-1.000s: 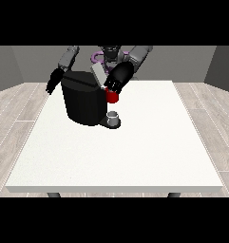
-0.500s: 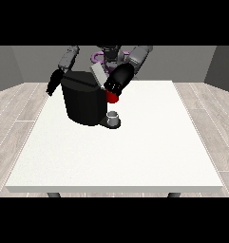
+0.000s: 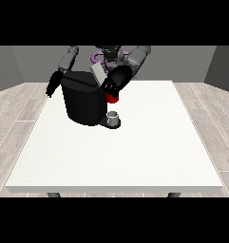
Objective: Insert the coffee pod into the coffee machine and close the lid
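The hand at the view's right (image 3: 117, 80) has shifted slightly down at the coffee machine (image 3: 85, 102), above a red thing at the machine (image 3: 113, 98). Its finger state cannot be told. The pod's whereabouts are not evident. The other hand (image 3: 52, 86) hangs beside the machine. Lid (image 3: 97, 74) looks raised; closing likely remains.

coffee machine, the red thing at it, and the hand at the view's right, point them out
coffee machine (image 3: 85, 103), front view, its black front wall
red thing at the machine (image 3: 113, 98), front view, its lower edge
hand at the view's right (image 3: 117, 80), front view, its back

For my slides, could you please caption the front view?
Humanoid robot behind a white table, one hand at the black coffee machine top beside a red thing at the machine.
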Tool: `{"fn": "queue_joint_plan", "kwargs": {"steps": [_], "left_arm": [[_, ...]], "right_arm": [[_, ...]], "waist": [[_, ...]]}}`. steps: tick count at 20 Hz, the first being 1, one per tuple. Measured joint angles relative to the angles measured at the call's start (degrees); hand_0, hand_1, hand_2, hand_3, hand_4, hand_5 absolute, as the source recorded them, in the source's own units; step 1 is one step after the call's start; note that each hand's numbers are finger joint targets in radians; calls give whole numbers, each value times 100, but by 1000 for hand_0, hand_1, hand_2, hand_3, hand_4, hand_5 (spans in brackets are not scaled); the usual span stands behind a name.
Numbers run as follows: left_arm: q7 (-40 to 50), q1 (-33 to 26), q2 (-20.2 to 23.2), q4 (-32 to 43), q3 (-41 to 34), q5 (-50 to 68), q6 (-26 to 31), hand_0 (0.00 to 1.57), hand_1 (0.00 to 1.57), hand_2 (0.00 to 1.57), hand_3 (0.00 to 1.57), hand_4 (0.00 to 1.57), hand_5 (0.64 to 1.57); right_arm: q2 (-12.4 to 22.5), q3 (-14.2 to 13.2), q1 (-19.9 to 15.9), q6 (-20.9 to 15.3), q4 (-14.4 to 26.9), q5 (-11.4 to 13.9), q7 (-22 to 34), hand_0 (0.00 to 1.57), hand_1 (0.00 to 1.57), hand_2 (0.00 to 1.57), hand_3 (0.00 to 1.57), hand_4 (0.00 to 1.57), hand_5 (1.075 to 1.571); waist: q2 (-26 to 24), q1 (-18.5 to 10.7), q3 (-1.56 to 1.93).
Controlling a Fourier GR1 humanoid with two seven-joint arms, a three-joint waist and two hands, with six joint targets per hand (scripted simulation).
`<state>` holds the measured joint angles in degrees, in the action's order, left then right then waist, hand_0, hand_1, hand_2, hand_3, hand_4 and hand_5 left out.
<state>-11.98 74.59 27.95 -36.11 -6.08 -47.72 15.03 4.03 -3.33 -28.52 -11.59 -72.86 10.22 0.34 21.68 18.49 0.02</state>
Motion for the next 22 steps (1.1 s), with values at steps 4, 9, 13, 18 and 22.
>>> {"fn": "queue_joint_plan", "kwargs": {"steps": [4,9,13,18,22], "left_arm": [[-227,-14,131,6,12,-76,-123,1088,1088,1075,800,0,1571],[-433,12,294,-2,65,-220,-247,742,742,871,653,0,1571],[-471,14,296,-20,157,-361,-336,0,0,635,508,0,1571],[-450,47,327,51,144,-441,-407,0,0,526,441,0,1571],[-474,116,372,118,129,-466,-343,0,0,362,253,0,1571]], "right_arm": [[38,33,-26,-21,-89,65,69,0,0,0,0,147,1571],[24,82,-44,-54,-134,125,32,0,0,0,0,160,1571],[-35,120,5,-99,-81,163,1,0,0,0,0,207,1571],[15,127,-51,-99,-86,218,94,0,0,0,0,117,1571],[39,78,-85,-83,-62,186,159,0,0,0,0,90,1571]], "waist": [[66,36,7],[199,81,12],[165,44,14],[151,44,15],[128,47,12]]}}
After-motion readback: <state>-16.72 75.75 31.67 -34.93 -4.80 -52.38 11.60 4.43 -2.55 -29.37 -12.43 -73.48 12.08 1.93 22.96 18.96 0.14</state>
